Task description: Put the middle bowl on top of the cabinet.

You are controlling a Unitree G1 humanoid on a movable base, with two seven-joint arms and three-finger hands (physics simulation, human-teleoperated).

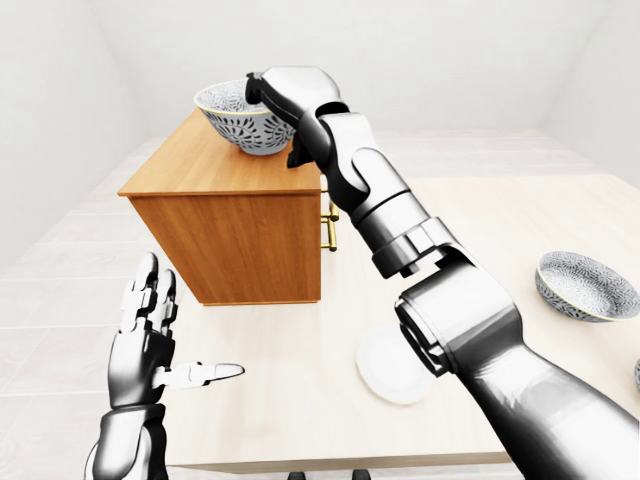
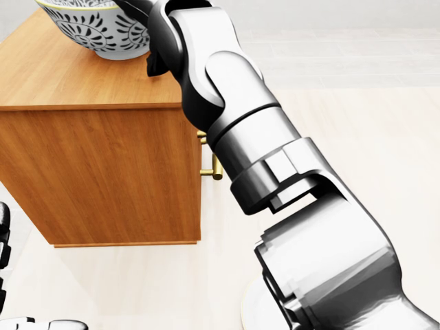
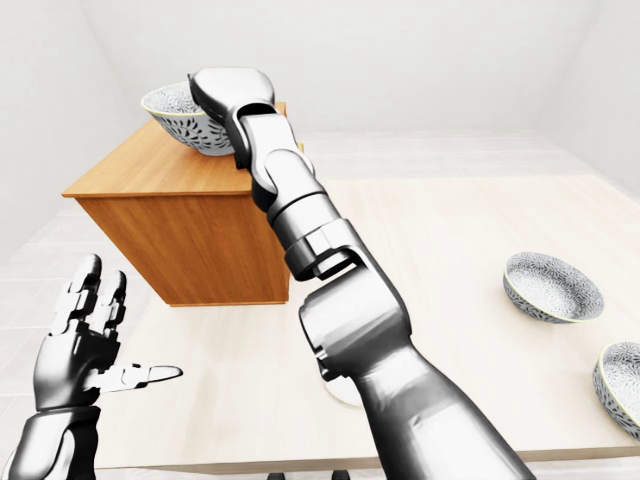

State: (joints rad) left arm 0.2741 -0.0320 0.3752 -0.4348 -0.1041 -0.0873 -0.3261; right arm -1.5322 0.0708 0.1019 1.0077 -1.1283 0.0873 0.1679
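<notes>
The middle bowl (image 1: 238, 122), white with a dark floral pattern, sits on the wooden cabinet's top (image 1: 190, 165) near its far right corner, and also shows at the top left of the head view (image 2: 96, 31). My right hand (image 1: 258, 92) reaches over the bowl's right rim, its fingers open around that rim. The right arm runs up the middle of every view and hides part of the bowl. My left hand (image 1: 180, 325) hovers low at the left over the table edge, fingers spread and holding nothing.
The cabinet stands on a pale table (image 1: 300, 380), with brass handles (image 1: 329, 222) on its right face. A white plate (image 1: 388, 368) lies under my right forearm. Two more patterned bowls (image 3: 552, 285) (image 3: 622, 386) rest at the table's right side.
</notes>
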